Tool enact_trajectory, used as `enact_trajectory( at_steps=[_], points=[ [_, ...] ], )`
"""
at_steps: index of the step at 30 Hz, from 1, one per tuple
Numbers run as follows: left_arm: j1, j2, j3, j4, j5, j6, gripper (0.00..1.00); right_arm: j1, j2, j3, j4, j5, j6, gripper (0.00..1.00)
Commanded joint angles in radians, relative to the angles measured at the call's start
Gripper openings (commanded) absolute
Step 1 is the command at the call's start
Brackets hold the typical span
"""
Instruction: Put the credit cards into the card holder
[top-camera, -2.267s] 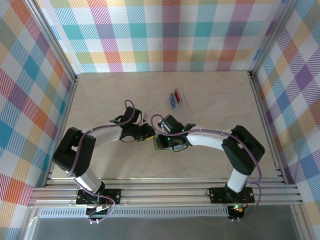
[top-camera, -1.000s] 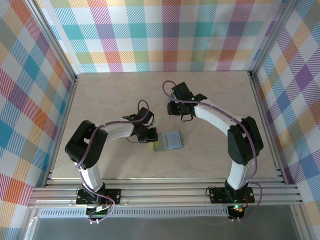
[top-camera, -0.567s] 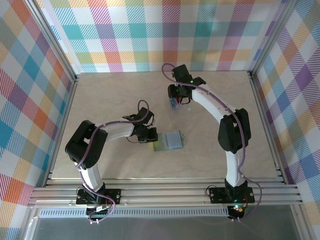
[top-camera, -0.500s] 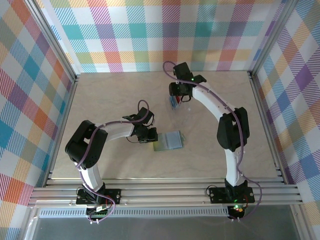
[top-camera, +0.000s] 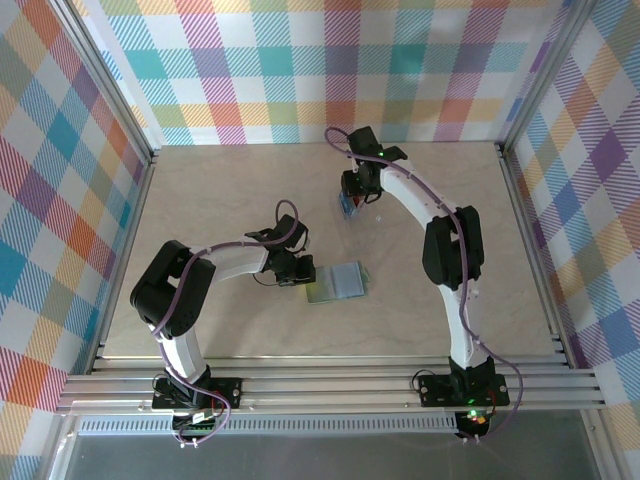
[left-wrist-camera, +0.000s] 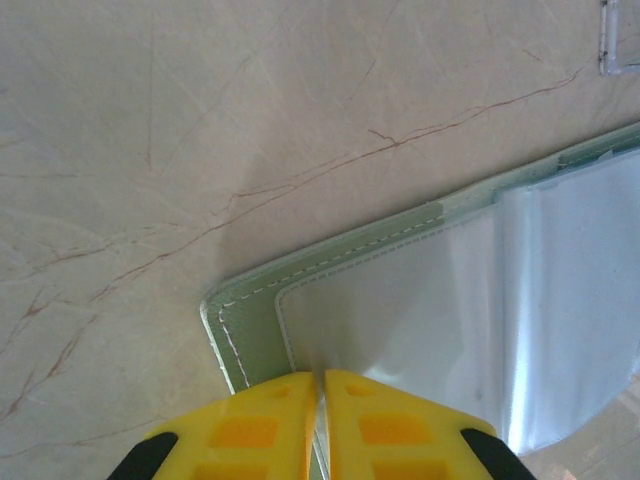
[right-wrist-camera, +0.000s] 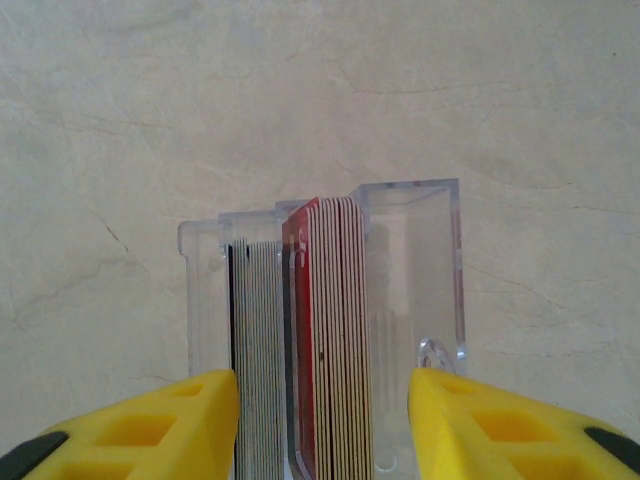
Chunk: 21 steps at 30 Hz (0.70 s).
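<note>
Left gripper (left-wrist-camera: 320, 398): pinched shut on holder (left-wrist-camera: 335, 262) edge; holder laid open | Right gripper (right-wrist-camera: 323, 400): set part open over tray (right-wrist-camera: 425, 262) | Cards (right-wrist-camera: 332, 330): stood on edge in tray

The card holder (top-camera: 338, 282) lies on the table (top-camera: 220, 200); behind it, well apart, the credit cards (right-wrist-camera: 326, 320) stand in a clear tray (right-wrist-camera: 415, 270).

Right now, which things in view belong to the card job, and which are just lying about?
Part of the job: thin plastic cards, one red-faced, standing on edge; open grey-green bifold wallet; left gripper, shut on the wallet's edge; right gripper, open above the cards.
Just there: clear plastic tray holding the cards; pale marbled tabletop; plaid walls.
</note>
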Motion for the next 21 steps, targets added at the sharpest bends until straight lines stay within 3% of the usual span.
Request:
enact_trajectory(
  at_steps=[1, 21],
  points=[
    [-0.008, 0.031, -0.001, -0.031, 0.002, 0.015, 0.13, 0.004, 0.028, 0.043, -0.036, -0.017, -0.027, 0.48],
    [-0.008, 0.012, -0.005, -0.035, 0.0, 0.014, 0.13, -0.03, 0.029, 0.065, -0.045, -0.249, -0.014, 0.47]
  ],
)
